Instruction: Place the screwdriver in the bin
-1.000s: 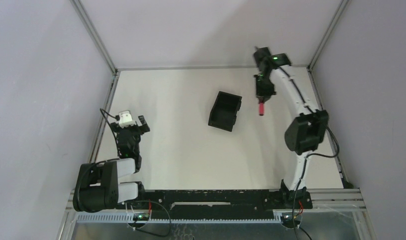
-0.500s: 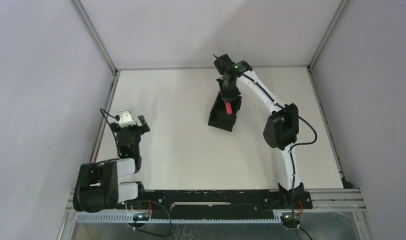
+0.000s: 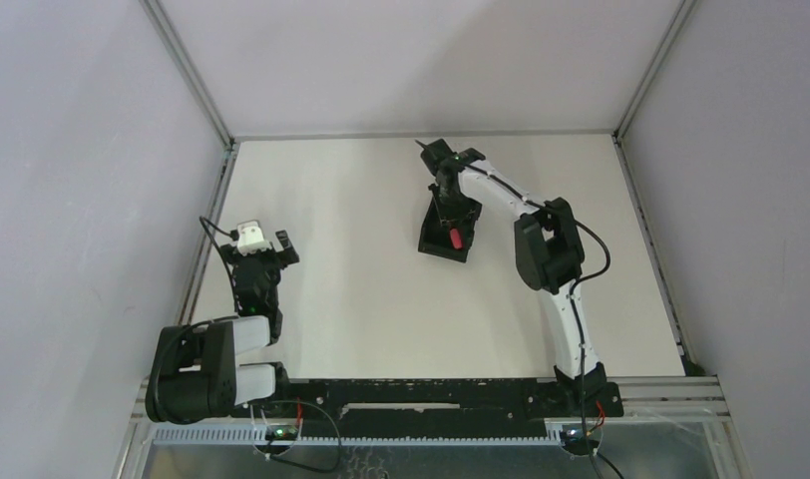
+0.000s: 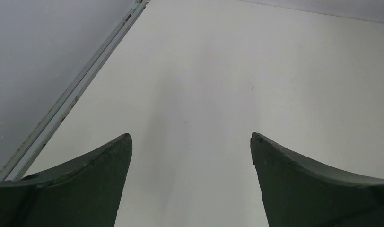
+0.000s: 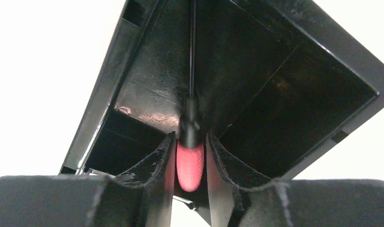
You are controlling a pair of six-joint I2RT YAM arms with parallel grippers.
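Observation:
The black bin (image 3: 427, 230) lies mid-table, its open top facing up. My right gripper (image 3: 454, 226) hangs just over it, shut on the screwdriver (image 3: 458, 238) by its red handle. In the right wrist view the red handle (image 5: 190, 165) sits between my fingertips (image 5: 190, 138), and the thin dark shaft points down into the bin's inside (image 5: 284, 94). My left gripper (image 3: 259, 245) rests at the left side of the table, open and empty. Its wrist view shows both fingers wide apart (image 4: 191, 137) over bare table.
A metal frame rail (image 4: 72, 94) runs along the table's left edge close to the left gripper. Grey walls enclose the table on the left, back and right. The right arm (image 3: 546, 239) arches over the table's right half.
My right arm has swung left from the far right of the table, carrying the screwdriver over the bin and lowering it toward the inside. The left arm has not moved.

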